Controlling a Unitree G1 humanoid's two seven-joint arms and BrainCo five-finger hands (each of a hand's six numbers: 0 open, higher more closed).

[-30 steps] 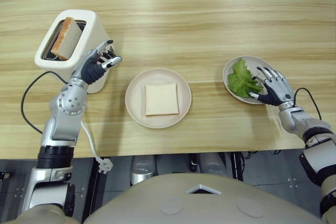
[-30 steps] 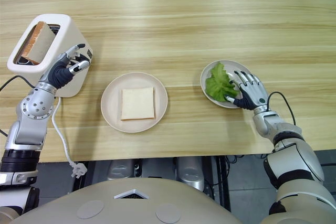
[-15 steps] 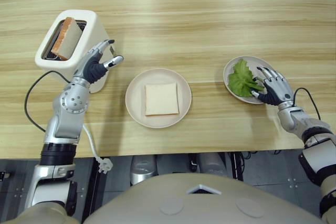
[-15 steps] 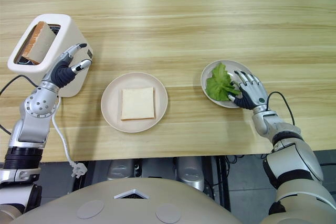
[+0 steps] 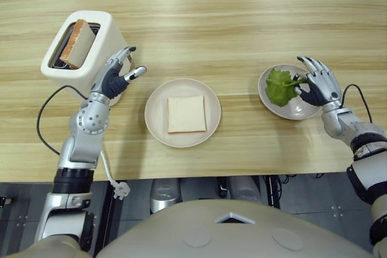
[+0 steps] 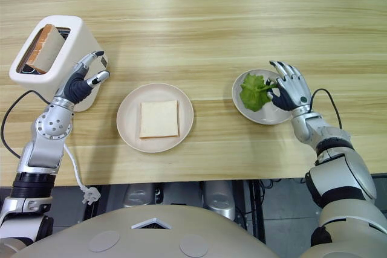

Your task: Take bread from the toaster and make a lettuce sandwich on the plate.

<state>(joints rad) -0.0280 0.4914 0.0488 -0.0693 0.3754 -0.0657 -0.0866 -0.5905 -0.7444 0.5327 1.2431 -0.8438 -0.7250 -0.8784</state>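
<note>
Bread slice (image 5: 75,43): stood up out of the slot of the white toaster (image 5: 107,28), browned crust on top, well clear of the slot's rim. Sat with the toaster toward the left edge of the wooden table (image 5: 242,16).

Second bread slice (image 5: 185,113): lay flat and bare at the middle of the round plate (image 5: 182,83), near the middle of the table's near edge.

Lettuce leaf (image 5: 277,87): rested bunched on the left half of the small dish (image 5: 297,110), toward the right end of the near edge and well apart from the plate.

Right hand (image 5: 320,84): hung over the dish's far right rim. Pinched the leaf's pale stem between thumb and one finger, with the other fingers spread apart above it.

Left hand (image 5: 115,77): hovered just beside the toaster's near right corner and held nothing. Kept fingers partly curled, thumb out toward the plate. Could not tell whether the fingertips touched the toaster's wall.

White cord (image 5: 104,170): ran from under the left forearm over the near edge, with its plug (image 5: 121,190) hanging below the table.
</note>
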